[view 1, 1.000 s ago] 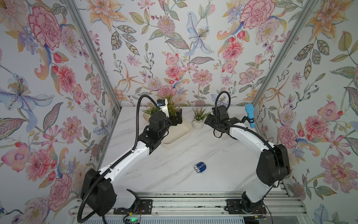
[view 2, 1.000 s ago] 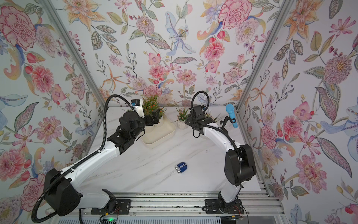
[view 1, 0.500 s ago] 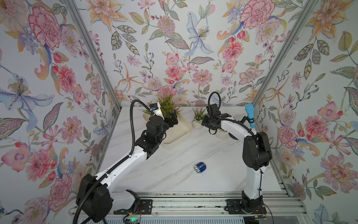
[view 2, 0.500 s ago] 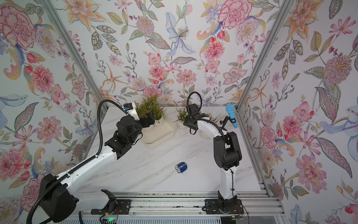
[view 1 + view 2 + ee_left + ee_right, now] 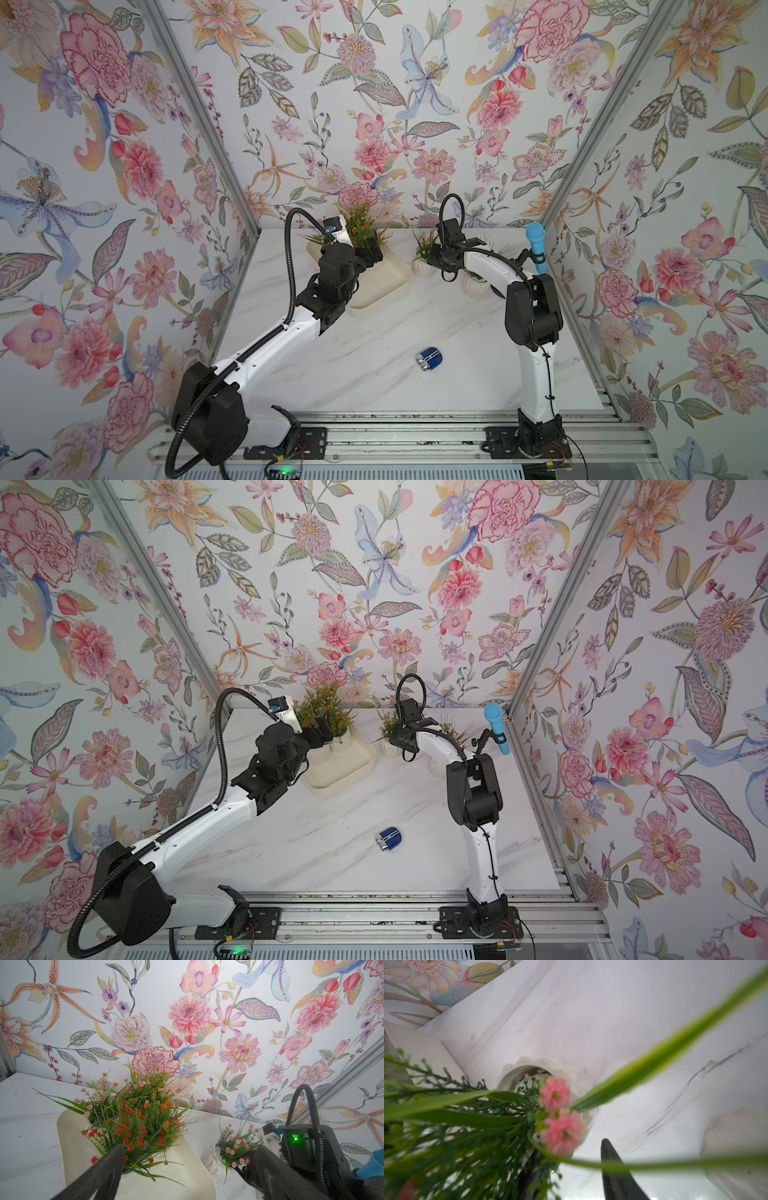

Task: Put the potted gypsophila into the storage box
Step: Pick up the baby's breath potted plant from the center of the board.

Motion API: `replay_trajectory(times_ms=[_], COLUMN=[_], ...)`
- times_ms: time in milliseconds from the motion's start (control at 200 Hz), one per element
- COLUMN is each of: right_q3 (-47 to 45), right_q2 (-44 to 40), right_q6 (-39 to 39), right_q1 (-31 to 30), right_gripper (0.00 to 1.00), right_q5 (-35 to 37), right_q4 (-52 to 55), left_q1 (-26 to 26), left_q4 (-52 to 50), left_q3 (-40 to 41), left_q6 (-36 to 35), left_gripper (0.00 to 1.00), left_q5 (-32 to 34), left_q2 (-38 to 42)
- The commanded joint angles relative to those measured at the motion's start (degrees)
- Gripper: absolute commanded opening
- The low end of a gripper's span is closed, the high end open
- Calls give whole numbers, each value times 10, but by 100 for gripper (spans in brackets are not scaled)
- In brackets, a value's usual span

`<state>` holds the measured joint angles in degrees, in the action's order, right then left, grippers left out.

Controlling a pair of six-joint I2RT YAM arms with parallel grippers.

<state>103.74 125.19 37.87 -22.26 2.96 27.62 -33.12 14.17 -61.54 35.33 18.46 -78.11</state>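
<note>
Marble table (image 5: 374,382), floral walls: storage box (image 5: 388,280) holds several potted gypsophila (image 5: 137,1122) just ahead of the wide-open, empty left fingers (image 5: 108,1167); a pink-flowered pot (image 5: 546,1072) sits between the half-parted right fingers (image 5: 612,1167), grip unclear; another pot (image 5: 473,286) waits behind them.

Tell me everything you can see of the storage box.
The storage box is a shallow cream-white tray, smooth like plastic, rectangular with rounded corners and a low rim. It lies flat on the marble table near the back wall, turned askew. Potted gypsophila crowd its far end; its near end is bare.
</note>
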Motion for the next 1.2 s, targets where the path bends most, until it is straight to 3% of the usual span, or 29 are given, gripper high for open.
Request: replay_trajectory(times_ms=[0,640,1061,1196], right_q3=[27,93,97,110], right_q2=[20,73,76,62], right_q6=[-9,-55,-90,-122], right_q1=[6,8,9,9], right_gripper=[42,25,0,0], right_q5=[-3,39,38,20], right_q4=[7,57,74,73], left_q1=[-1,-1,-7,-14], left_q4=[15,16,13,15], left_q3=[-18,-3,-14,-21], left_q6=[-14,36,45,48], left_gripper=[100,100,100,100], left_q5=[19,25,20,19], left_q2=[-6,-12,-29,-39])
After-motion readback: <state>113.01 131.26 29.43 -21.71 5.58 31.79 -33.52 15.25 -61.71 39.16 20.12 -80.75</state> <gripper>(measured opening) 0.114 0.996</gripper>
